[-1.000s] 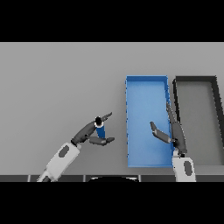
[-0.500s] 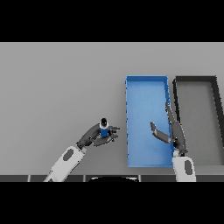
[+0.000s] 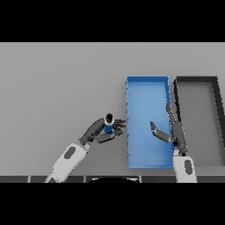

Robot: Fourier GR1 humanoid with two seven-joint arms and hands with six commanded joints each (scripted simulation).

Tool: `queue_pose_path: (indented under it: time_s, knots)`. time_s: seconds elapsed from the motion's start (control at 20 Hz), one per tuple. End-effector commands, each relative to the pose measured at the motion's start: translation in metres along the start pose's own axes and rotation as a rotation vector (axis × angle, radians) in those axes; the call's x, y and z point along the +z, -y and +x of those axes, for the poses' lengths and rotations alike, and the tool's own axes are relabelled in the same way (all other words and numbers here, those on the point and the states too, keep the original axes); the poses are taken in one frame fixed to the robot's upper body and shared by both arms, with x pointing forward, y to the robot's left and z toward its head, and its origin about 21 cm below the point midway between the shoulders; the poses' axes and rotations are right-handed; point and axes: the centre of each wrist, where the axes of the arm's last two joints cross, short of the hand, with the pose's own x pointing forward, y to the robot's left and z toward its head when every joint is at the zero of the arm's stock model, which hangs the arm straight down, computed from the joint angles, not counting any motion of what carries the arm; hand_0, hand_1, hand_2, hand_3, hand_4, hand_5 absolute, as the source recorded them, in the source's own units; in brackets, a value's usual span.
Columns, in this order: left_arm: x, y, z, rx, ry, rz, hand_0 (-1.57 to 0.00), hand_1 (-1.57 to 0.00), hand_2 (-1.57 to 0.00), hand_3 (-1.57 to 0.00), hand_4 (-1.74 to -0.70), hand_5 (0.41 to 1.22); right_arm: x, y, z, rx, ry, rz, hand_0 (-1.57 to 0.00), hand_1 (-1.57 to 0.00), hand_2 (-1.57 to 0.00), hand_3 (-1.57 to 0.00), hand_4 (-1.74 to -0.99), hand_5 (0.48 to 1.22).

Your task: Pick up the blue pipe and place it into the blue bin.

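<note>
The blue pipe [image 3: 108, 125], a short blue piece with a dark top end, is held in my left hand [image 3: 99, 130], whose fingers and thumb curl round it. It sits left of the blue bin [image 3: 130, 132], a short gap from the bin's left wall. The bin is a long open rectangle in the right half of the head view. My right hand [image 3: 172, 130] hovers open over the bin's right side, fingers straight and thumb spread to the left.
A dark grey bin [image 3: 218, 132] stands just right of the blue bin, its long side parallel to it. Grey table surface stretches to the left and to the far side.
My left hand has carried the blue pipe to the right, closer to the blue bin's left wall. The right hand has stayed in place.
</note>
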Motion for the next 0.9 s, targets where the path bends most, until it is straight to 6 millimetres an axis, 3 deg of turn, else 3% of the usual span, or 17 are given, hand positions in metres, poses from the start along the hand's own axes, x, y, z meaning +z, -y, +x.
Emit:
queue_pose_path:
  time_s: [0.0,0.15,0.4,0.6,0.7,0.85]
  knots:
    - [-0.004,0.001,0.008,-0.001,0.005,-0.007,-1.54,-1.55,-1.55,-1.55,-1.47,1.212,-0.002,-0.001,0.001,0.008,-0.008,-0.003,0.0,0.0,0.0,0.0,-1.204,0.64]
    - [-0.015,0.005,0.029,-0.005,0.052,-0.053,-1.56,-1.56,-1.56,-1.56,-1.47,1.217,-0.002,0.002,-0.001,0.021,-0.013,0.001,0.0,0.0,0.0,0.0,-1.176,0.643]
    - [-0.02,0.009,0.035,-0.021,0.031,-0.084,-1.57,-1.57,-1.57,-1.57,-1.47,1.22,0.001,0.003,-0.001,0.024,0.006,-0.002,0.0,0.0,0.0,0.0,-1.151,0.643]
    - [-0.016,0.005,0.03,-0.027,0.014,-0.08,-1.57,-1.57,-1.57,-1.57,-1.47,1.22,0.044,-0.024,-0.003,0.004,-0.027,-0.148,0.0,0.0,0.0,0.0,-1.138,0.643]
    - [-0.017,0.006,0.03,-0.029,0.018,-0.082,-1.57,-1.57,-1.57,-1.57,-1.47,1.22,0.072,-0.036,0.001,-0.002,-0.064,-0.264,0.0,0.0,0.0,0.0,-1.188,0.643]
    - [-0.02,0.005,0.031,-0.026,0.024,-0.092,-1.57,-1.57,-1.57,-1.57,-1.47,1.22,0.082,-0.045,0.01,-0.01,-0.071,-0.323,0.0,0.0,-0.02,0.0,-1.187,0.642]
